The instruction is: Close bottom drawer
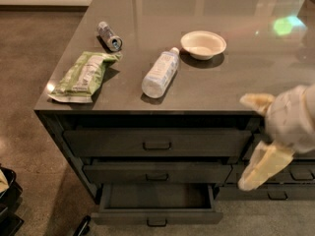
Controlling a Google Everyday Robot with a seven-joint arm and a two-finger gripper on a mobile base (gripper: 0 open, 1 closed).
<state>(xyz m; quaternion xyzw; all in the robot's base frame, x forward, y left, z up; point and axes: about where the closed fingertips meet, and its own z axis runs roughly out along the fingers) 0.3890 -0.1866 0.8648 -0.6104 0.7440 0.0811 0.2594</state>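
The bottom drawer [156, 214] is the lowest of the wide dark grey stack and stands pulled out, its inside bare. Its small loop handle [156, 222] is at the centre of the low front. My gripper [253, 137] hangs at the right, in front of the counter edge and the neighbouring drawers, above and to the right of the open drawer. Its two pale yellow fingers [261, 165] are spread apart and hold nothing. It touches no drawer.
Two taller drawers [157, 142] above are shut. On the grey counter [246, 77] lie a green packet [81, 76], a can [109, 36], a plastic bottle [160, 73] and a white bowl [203, 44]. Another drawer stack [290, 173] is at the right. A dark object [7, 200] sits on the floor at the left.
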